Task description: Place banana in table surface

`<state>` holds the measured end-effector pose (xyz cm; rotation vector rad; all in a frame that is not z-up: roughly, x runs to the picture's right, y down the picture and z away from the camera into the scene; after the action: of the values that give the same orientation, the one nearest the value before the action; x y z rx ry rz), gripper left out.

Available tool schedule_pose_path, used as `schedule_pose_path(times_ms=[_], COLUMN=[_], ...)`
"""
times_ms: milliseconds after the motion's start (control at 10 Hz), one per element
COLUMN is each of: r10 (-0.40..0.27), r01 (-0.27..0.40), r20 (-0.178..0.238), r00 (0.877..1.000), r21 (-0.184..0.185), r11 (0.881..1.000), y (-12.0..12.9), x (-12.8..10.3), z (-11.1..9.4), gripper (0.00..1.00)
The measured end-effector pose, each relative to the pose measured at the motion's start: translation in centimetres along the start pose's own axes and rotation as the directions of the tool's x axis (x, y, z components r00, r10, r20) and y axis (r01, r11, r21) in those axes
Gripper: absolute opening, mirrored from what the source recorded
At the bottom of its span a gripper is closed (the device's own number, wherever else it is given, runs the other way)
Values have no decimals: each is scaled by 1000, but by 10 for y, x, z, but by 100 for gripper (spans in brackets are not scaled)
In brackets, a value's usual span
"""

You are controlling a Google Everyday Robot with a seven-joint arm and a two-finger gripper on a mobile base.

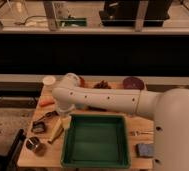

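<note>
A smooth green rectangular plastic tray (95,142) lies just right of the hand (65,121), whose pale fingers point down, spread apart. Just left of it and nearer, the slim, curved yellow-tan banana (55,132) lies on the flat light-brown wooden surface (45,156). Beyond it, farther left, lies a tapered orange carrot (47,103).

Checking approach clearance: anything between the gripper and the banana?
Nothing visible does. The gripper, open, hangs just above the upper end of the banana. The banana lies on the table beside the left wall of the tray. The utensil lies further left, off the path.
</note>
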<state>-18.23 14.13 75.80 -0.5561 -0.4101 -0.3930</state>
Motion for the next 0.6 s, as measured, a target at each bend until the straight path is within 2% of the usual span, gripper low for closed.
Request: schedule_pose_path(times_ms=[400,500,600], r10=[41,46,60], r01=[-41,-46,-60], r20=[-25,-21,9], r00=[999,999,998], r21=[6,11,26], r11=[999,999,998], y=[1,1,1], x=[-12,-16,-18], z=[6,7,8], gripper=[80,80,80])
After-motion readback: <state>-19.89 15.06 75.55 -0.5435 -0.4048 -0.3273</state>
